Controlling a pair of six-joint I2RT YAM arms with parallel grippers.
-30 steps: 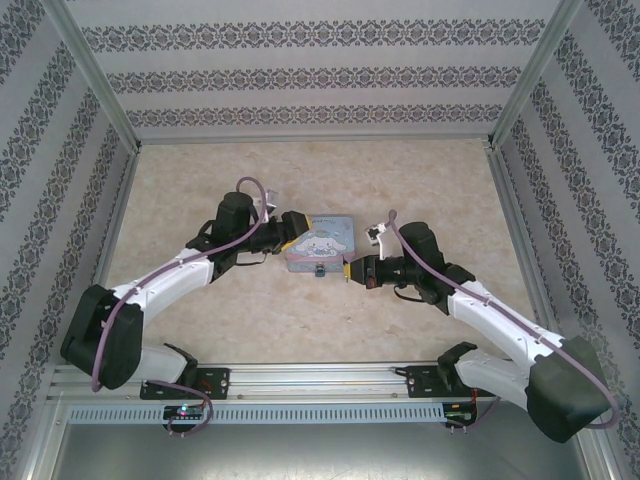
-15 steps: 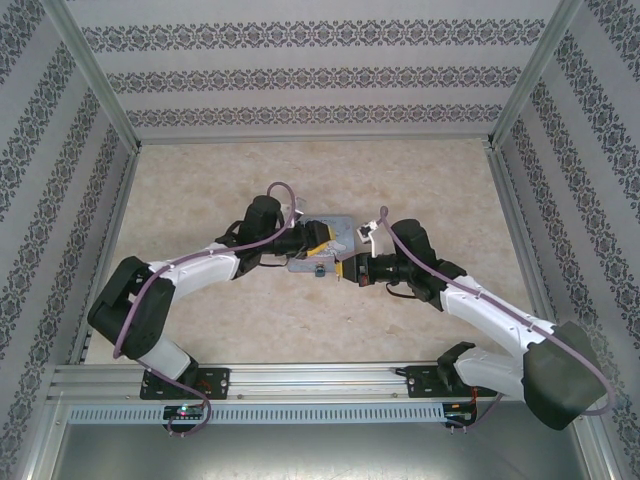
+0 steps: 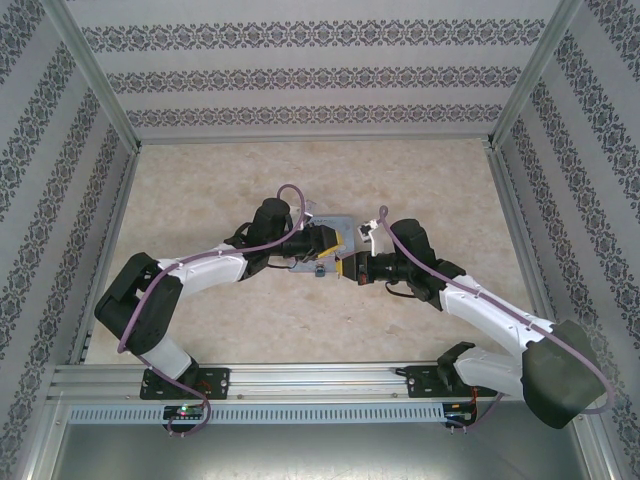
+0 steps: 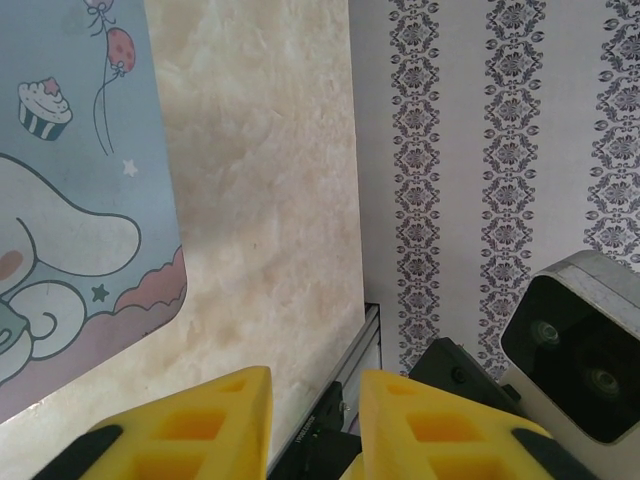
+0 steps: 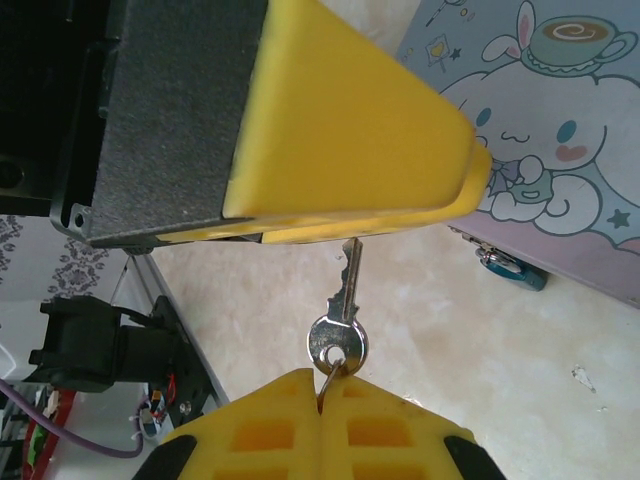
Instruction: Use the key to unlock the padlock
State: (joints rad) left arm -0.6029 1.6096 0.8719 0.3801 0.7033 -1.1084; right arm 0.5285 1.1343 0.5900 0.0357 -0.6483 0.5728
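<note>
The key [image 5: 342,300] is a small silver one, dangling by its ring from my right gripper [image 5: 322,385], which is shut on the ring. Its blade points up and meets the edge of a yellow left-gripper finger [image 5: 350,130] that hangs just above. The padlock [image 5: 505,265] is a tiny dark piece at the front edge of the pastel-blue tin [image 5: 560,150], to the right of the key. From above, the padlock [image 3: 319,269] lies just left of my right gripper [image 3: 350,268]. My left gripper [image 3: 325,240] hovers over the tin [image 3: 340,222]. Its fingers [image 4: 210,425] stand apart with nothing between them.
The tin's cartoon-dog lid [image 4: 70,200] lies left of my left fingers. The right wrist camera housing [image 4: 580,340] sits close at the lower right of that view. Patterned walls and aluminium posts [image 3: 515,85] enclose the marbled table [image 3: 200,180].
My left arm has swung right, bringing its gripper over the tin and close to the right gripper. The right gripper has edged slightly left with the key.
</note>
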